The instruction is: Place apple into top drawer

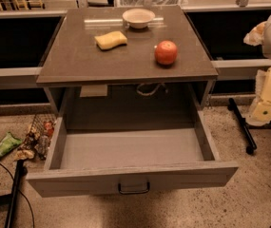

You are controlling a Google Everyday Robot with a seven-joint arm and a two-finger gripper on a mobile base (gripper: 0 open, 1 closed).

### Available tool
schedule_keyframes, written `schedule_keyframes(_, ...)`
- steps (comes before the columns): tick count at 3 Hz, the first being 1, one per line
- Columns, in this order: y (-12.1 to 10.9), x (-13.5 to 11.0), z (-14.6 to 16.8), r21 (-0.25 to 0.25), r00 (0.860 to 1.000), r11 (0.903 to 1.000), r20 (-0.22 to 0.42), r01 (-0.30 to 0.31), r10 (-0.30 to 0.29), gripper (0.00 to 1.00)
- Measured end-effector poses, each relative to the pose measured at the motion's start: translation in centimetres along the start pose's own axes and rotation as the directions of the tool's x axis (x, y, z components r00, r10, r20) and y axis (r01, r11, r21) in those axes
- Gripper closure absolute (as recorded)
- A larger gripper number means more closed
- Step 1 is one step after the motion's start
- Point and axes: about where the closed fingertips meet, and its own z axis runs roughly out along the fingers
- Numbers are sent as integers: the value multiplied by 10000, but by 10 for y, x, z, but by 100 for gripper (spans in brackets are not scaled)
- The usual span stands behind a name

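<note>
While I am watching through the one camera, the bench (78, 56) is taking up the middle of the view, its brown top carrying three things. Under that top, the top drawer (130, 148) is standing pulled open toward me, showing its grey floor and side walls. The end effector (267, 101) is hanging at the right edge of the view, off to the side of the bench and well apart from everything on it; I cannot tell whether it is spread or pressed together. The yellow sponge (111, 40) is lying left of centre on the top, and the pale bowl (138, 17) is sitting near the back edge. The apple (166, 52) is resting on the right part of the bench top, above the open drawer and not inside it. The small dark handle (134, 188) is sitting at the centre of the drawer front.
</note>
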Motion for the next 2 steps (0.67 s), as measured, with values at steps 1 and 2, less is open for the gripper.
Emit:
schedule_keyframes(1,0,0,0,1,10000,10000,4,0,0,0)
schedule_keyframes(2,-12,-14,15,2,9986,10000,531,-57,57,0)
